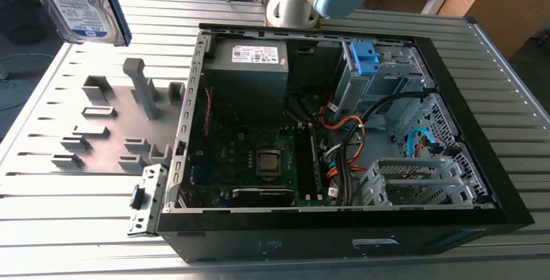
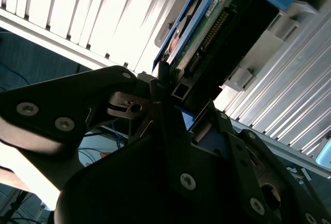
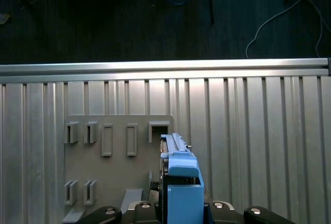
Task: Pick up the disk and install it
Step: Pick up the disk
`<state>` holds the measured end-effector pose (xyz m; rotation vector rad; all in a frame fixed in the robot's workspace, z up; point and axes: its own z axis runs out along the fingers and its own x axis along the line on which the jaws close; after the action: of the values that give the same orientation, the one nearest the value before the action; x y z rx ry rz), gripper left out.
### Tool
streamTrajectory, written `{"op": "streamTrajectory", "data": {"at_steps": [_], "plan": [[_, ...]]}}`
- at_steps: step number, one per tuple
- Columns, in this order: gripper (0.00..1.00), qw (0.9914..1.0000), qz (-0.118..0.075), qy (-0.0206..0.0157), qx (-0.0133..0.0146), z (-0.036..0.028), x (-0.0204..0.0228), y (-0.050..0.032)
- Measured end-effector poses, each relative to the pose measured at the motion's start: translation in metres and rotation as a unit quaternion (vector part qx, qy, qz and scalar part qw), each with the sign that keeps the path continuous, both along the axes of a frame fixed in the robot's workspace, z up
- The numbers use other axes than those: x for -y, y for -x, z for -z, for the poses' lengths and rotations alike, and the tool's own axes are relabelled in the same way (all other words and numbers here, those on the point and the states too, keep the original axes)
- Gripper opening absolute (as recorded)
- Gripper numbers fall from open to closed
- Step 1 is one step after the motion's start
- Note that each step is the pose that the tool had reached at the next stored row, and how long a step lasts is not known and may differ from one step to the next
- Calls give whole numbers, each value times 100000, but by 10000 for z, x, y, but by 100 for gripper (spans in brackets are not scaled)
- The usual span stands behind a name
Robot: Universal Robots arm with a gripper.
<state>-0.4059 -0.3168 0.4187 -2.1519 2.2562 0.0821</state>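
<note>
Disk [image 1: 82,6]: clamped in the end effector, hanging on edge well above the desk, its labelled face turned to the exterior view.
End effector [image 2: 178,100]: shut on the disk's near end, one finger to each side of its thin body. The blue rail and green circuit board run on past the fingertips in the second wrist view.
Why held so: gripping one end leaves most of the drive's length free, which I judge suits sliding it into a bay. The height keeps it clear of the posts below.
Holder plate [image 3: 114,151]: grey plate with slots and upright posts, directly beneath the end effector. The disk [image 3: 181,182] hangs over its edge, just beside an empty slot, so the pick-up looks done.
Desk [image 1: 77,215]: ribbed aluminium, carrying both the plate and the case.
Computer case [image 1: 481,183]: lying open on its side, well apart from the end effector and lower than it.
Power-supply box [image 1: 249,67]: grey, in the case corner nearest the end effector.
Blue bracket [image 1: 364,58]: sits in the drive bays beyond the power-supply box, far from the end effector.
In the way: orange and black cables [image 1: 344,129] loop across the case floor in front of those bays. The case's raised wall lies between the end effector and the inside.
Silver drive cage [image 1: 413,177]: at the case's far end, beyond the cables.
</note>
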Motion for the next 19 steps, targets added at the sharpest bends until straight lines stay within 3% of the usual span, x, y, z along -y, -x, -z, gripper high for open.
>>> {"op": "streamTrajectory", "data": {"at_steps": [19], "plan": [[36, 100000, 0, -58, 0, -78, 0, 0]]}}
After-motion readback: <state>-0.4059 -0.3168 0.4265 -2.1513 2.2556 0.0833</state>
